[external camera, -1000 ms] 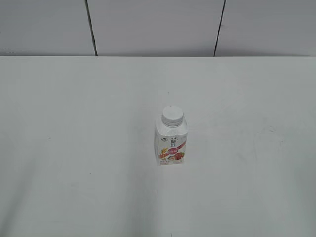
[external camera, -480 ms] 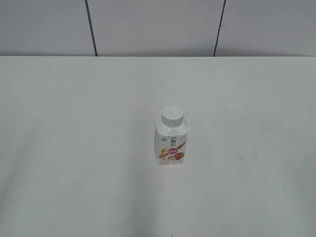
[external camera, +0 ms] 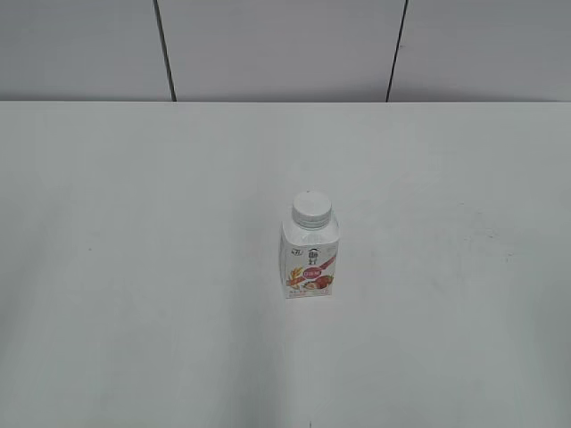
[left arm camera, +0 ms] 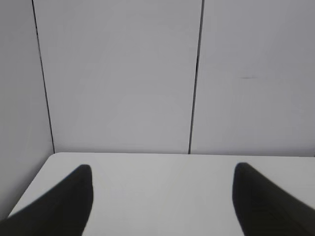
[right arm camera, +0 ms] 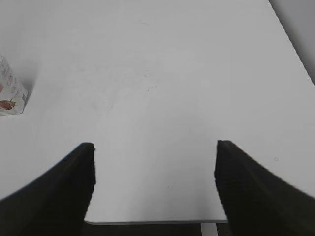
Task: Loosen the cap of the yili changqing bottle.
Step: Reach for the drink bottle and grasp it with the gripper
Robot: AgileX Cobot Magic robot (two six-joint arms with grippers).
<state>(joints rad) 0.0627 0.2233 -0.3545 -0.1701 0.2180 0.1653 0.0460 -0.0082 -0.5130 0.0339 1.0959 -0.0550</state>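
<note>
The yili changqing bottle (external camera: 310, 259) stands upright near the middle of the white table, white with a red-pink fruit label. The white ribbed cap (external camera: 311, 209) sits on its neck. No arm shows in the exterior view. In the right wrist view a bottom corner of the bottle (right arm camera: 10, 93) shows at the left edge, far from my right gripper (right arm camera: 155, 152), which is open and empty over the table's near edge. My left gripper (left arm camera: 162, 177) is open and empty, facing the back wall; the bottle is out of that view.
The white table (external camera: 134, 267) reaches back to a grey panelled wall (external camera: 277, 49). Its near edge (right arm camera: 152, 222) shows under my right gripper and its right edge (right arm camera: 295, 49) at the upper right. Its left edge (left arm camera: 37, 177) shows in the left wrist view.
</note>
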